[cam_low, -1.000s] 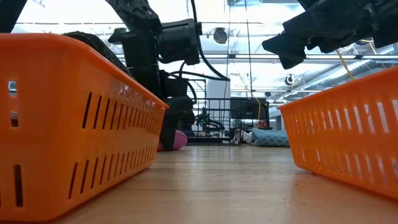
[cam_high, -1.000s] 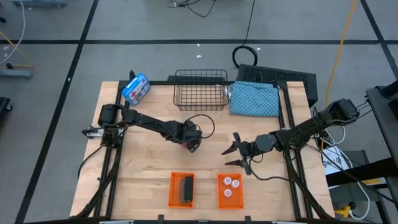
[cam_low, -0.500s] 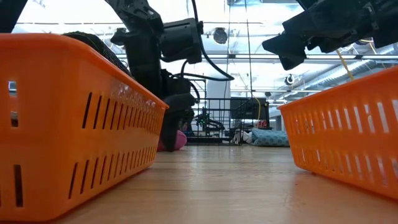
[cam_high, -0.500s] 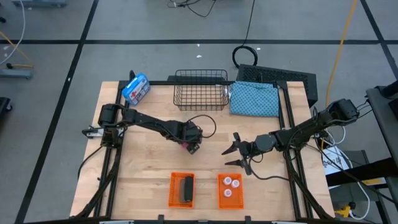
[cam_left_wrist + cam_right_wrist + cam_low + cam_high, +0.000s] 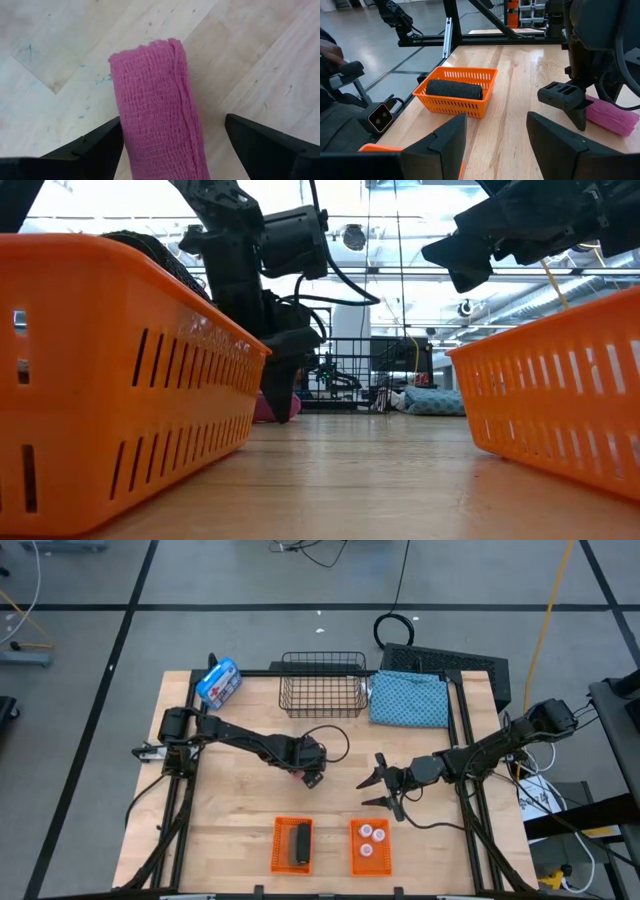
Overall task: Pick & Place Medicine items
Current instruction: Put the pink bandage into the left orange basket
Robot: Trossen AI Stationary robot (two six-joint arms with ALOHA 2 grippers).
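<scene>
— Where's the pink roll (image 5: 157,107) now?

— Lying flat on the worktop (image 5: 240,802), centre of the overhead frame. The left gripper (image 5: 311,771) is down over it, fingers spread wide, one on each side. Nothing clamped yet.

— How will it handle?

— Looks like woven gauze: light, soft, squashy, not slippery. I'd pinch it across the middle, gently, so it doesn't flatten or unwind.

— And the other arm?

— The right gripper (image 5: 380,789) hangs right of centre, fingers apart, empty. The black roll (image 5: 454,89) already sits in the left orange basket (image 5: 276,851), at the bottom of that frame; white bottles (image 5: 369,835) fill the right basket (image 5: 354,858).
</scene>
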